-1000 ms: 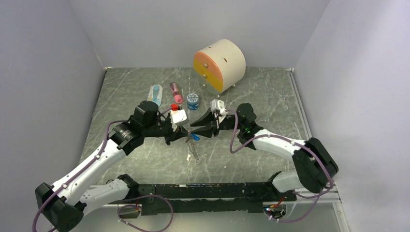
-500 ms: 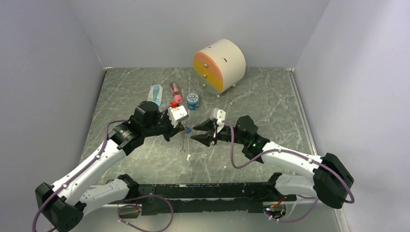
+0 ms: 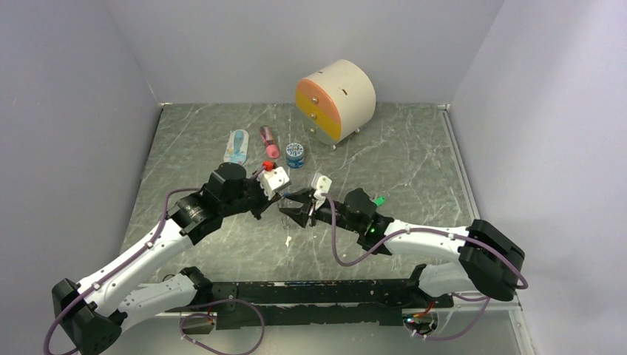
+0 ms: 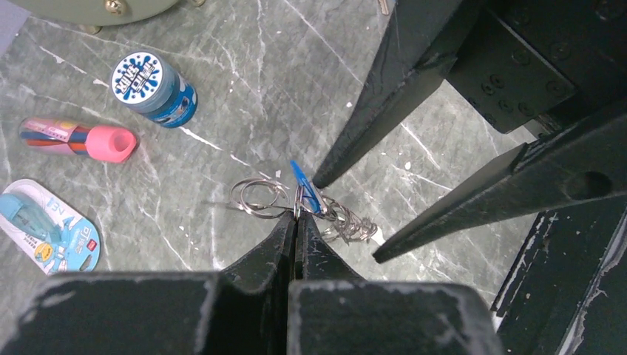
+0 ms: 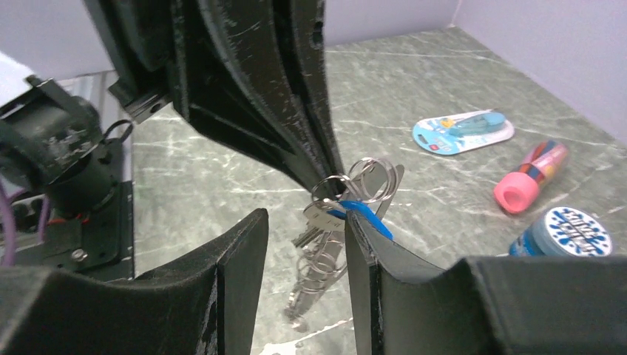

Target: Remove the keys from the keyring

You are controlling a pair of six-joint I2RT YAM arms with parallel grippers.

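Observation:
My left gripper point(image 4: 297, 219) is shut on the keyring point(image 4: 256, 198), a bunch of thin silvery rings with a coiled chain strand point(image 4: 352, 226), held above the table. A key with a blue tag point(image 4: 304, 185) hangs on it. My right gripper point(image 5: 303, 225) is open; the blue tag point(image 5: 367, 217) and a silver key blade point(image 5: 319, 216) sit between its fingers, against the right finger point(image 5: 362, 244). In the top view the grippers meet at the bundle point(image 3: 285, 204). A small green part sits on my right wrist.
A round blue tin point(image 3: 296, 154), a pink-capped tube point(image 3: 269, 141) and a pale blue oval piece point(image 3: 237, 145) lie behind the grippers. A round drawer box point(image 3: 336, 99) stands at the back. A white scrap point(image 3: 287, 240) lies in front of the grippers.
The chain strand has been lifted off the table. My right gripper has moved left and nearer, and its open fingers now bracket the blue-tagged key. The left gripper shifted slightly forward.

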